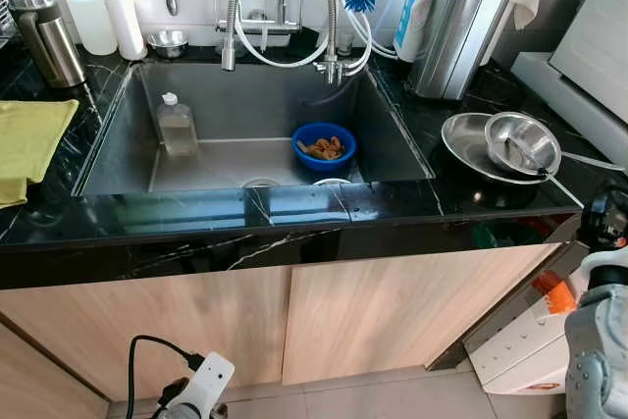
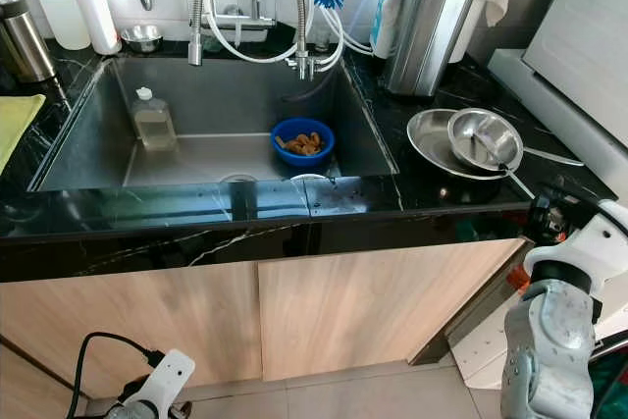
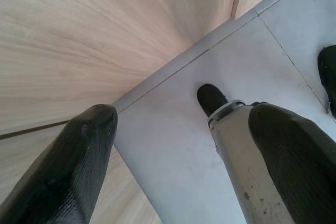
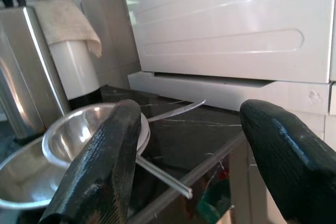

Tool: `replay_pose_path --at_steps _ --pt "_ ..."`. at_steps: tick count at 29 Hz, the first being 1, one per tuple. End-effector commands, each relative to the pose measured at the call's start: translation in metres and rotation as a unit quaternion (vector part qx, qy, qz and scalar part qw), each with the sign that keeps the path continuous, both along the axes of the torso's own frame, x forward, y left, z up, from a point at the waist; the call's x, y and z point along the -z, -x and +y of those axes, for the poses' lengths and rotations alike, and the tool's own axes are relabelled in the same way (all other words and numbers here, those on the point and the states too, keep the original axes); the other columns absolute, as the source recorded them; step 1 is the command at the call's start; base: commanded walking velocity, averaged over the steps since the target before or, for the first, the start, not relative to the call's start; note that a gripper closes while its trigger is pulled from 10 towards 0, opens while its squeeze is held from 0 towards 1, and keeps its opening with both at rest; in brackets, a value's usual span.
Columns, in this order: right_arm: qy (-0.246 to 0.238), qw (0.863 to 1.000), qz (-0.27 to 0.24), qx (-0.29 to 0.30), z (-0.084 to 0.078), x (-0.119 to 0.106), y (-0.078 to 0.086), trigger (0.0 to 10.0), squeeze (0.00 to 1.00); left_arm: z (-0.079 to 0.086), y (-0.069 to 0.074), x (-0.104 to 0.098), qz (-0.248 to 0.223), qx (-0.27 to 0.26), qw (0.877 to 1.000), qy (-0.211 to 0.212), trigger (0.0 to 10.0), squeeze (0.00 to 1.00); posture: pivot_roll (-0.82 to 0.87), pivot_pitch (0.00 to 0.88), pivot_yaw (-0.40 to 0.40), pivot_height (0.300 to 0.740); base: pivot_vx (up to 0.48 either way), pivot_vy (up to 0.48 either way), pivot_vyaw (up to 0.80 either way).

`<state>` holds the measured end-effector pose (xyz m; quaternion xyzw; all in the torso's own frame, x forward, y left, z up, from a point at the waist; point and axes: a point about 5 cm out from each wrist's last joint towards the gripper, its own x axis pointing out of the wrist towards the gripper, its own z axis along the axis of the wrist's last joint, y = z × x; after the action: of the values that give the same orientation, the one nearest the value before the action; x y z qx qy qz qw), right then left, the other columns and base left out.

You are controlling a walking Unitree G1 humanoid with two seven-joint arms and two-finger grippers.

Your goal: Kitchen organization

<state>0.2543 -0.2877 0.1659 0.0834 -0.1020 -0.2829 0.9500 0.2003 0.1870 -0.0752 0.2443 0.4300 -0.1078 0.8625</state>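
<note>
I'm lining up on the steel bowls (image 4: 63, 145) at the counter's right; right gripper (image 4: 186, 156) spread, needs reaching in.

- Black counter (image 1: 294, 208) with white veining.
- Blue bowl (image 1: 324, 145) in the grey sink (image 1: 383, 134).
- Yellow cloth (image 1: 27, 144) at the counter's left edge.
- Pale wood-grain cabinet doors (image 1: 392, 311).
- Silver bowls (image 1: 510, 144).
</note>
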Motion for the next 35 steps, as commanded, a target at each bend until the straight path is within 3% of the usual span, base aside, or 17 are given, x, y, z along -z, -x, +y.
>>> replay_pose_path --at_steps 1,13,35 --pt "-0.02 1.0 0.002 0.015 -0.008 0.001 0.001 10.0 0.0 -0.001 0.001 0.001 0.005 0.008 1.0 -0.003 10.0 0.0 0.11 0.052 -0.094 0.74 0.0 0.0 0.0" --pt "-0.075 0.996 0.03 0.036 -0.012 0.015 -0.001 10.0 0.0 -0.002 0.0 0.0 0.003 0.01 1.0 -0.003 10.0 0.0 0.11 0.053 -0.095 0.74 0.0 0.0 0.0" --pt "-0.094 0.994 0.048 0.014 -0.007 0.026 -0.008 10.0 0.0 -0.004 -0.003 -0.001 -0.001 0.013 1.0 -0.003 10.0 0.0 0.12 0.032 -0.096 0.74 0.0 0.0 0.0"
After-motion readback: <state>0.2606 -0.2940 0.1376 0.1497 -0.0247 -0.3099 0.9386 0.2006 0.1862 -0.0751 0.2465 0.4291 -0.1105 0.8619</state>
